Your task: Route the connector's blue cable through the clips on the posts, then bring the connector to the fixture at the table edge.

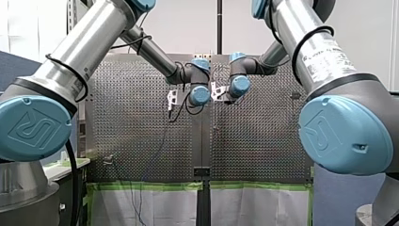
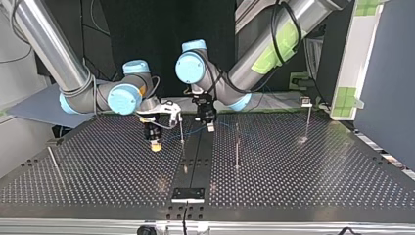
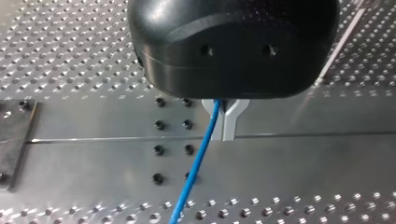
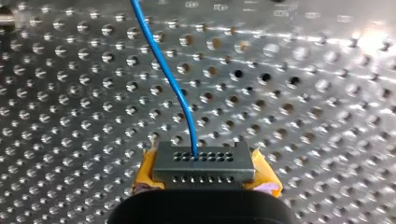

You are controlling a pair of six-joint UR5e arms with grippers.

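My right gripper is clamping the grey connector between its yellow pads. It is hanging over the perforated table, well apart from the dark fixture, farther in from the edge and toward my right arm's side of it. The blue cable is leading out of the connector's holed face. My left gripper is hanging beyond the fixture too, with its metal fingers pressing together. The cable is running up to them, and I cannot tell whether they are pinching it.

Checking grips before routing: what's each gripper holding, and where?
My right gripper: the connector, yellow pads on its ends. My left gripper: I cannot tell whether it's pinching the blue cable, which reaches it partway along.
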